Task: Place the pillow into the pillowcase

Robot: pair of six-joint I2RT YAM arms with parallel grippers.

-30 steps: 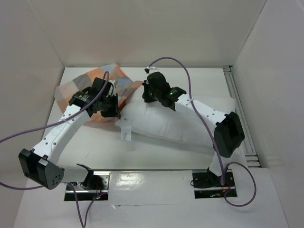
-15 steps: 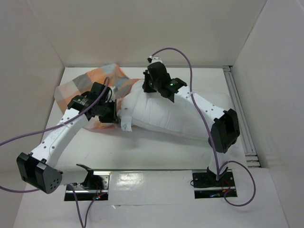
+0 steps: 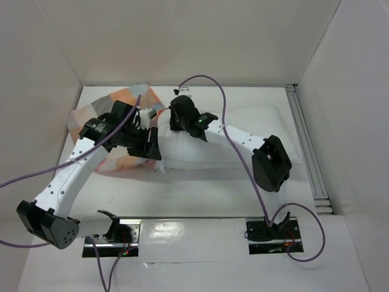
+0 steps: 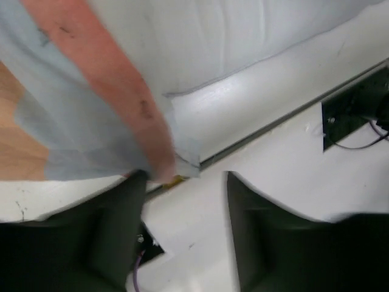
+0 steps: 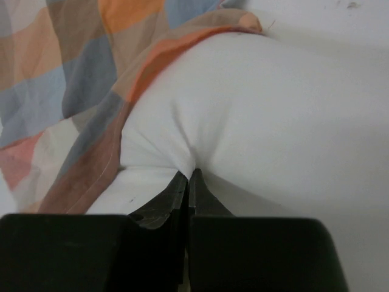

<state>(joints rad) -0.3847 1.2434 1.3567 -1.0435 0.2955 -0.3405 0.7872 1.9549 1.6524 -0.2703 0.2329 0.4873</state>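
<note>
Pillow (image 5: 273,121) end inside pillowcase (image 5: 61,67) opening, most of it outside

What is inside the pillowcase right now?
One end of the pillow sits in the mouth of the pillowcase, the checked hem lying over it. How far in it reaches is hidden by cloth.

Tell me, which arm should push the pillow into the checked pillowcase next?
Probably right. The right gripper is shut on a fold of the pillow, right at the pillowcase mouth. The left gripper is open beside the pillowcase's edge.
</note>
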